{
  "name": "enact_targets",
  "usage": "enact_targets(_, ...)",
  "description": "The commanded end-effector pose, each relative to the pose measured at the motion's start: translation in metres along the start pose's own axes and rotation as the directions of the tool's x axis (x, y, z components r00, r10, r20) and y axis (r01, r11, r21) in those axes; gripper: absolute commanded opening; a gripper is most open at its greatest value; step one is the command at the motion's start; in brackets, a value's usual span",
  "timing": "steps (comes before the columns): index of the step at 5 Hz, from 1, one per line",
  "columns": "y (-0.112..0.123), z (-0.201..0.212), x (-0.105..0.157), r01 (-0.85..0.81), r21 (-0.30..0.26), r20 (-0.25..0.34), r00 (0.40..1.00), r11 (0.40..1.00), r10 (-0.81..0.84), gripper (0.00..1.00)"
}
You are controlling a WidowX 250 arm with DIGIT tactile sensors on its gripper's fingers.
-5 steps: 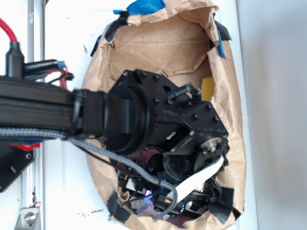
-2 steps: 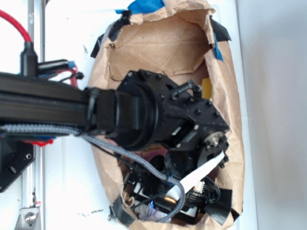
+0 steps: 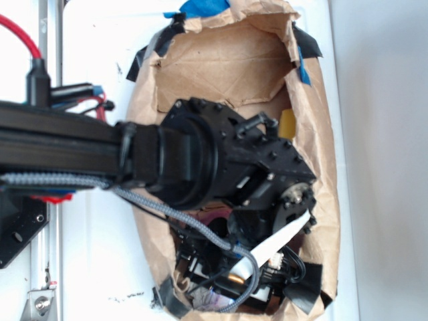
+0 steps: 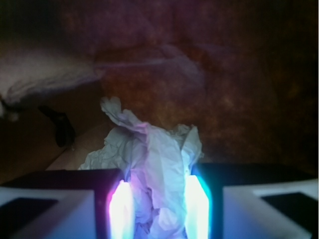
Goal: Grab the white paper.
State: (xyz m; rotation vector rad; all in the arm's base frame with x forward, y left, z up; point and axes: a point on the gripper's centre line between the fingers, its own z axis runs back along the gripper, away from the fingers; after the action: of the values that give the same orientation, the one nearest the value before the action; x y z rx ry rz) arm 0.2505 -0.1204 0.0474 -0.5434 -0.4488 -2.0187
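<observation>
Paper first: the white paper [image 4: 149, 169] is a crumpled wad, surely light, soft and springy, so it should crush rather than slip. In my wrist view it lies at six o'clock, its lower half between my gripper's [image 4: 158, 209] glowing fingers [image 4: 121, 209], which flank it with little gap; I cannot tell if they press it yet. Its long axis runs from six toward eleven o'clock, a peak pointing away. I'd pinch the thick middle, down inside the brown bag [image 3: 221, 60].
</observation>
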Motion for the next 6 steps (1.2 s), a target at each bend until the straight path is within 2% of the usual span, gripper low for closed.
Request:
enact_targets(1,-0.022,0.021,0.011,-0.076,0.077,-0.081,0.993,0.994,0.082,0.00)
enact_targets(2,-0.028,0.033,0.013,-0.186,0.109,-0.115,0.973,0.976,0.198,0.00)
enact_targets(3,-0.034,0.046,0.012,-0.359,0.146,-0.132,0.917,0.922,0.377,0.00)
enact_targets(4,-0.036,0.068,-0.009,-0.560,0.225,-0.156,0.787,0.797,0.597,0.00)
enact_targets(5,-0.035,0.083,-0.035,-0.667,0.298,-0.177,0.665,0.683,0.726,0.00)
enact_targets(6,-0.037,0.090,-0.047,-0.780,0.400,-0.158,0.459,0.482,0.874,0.00)
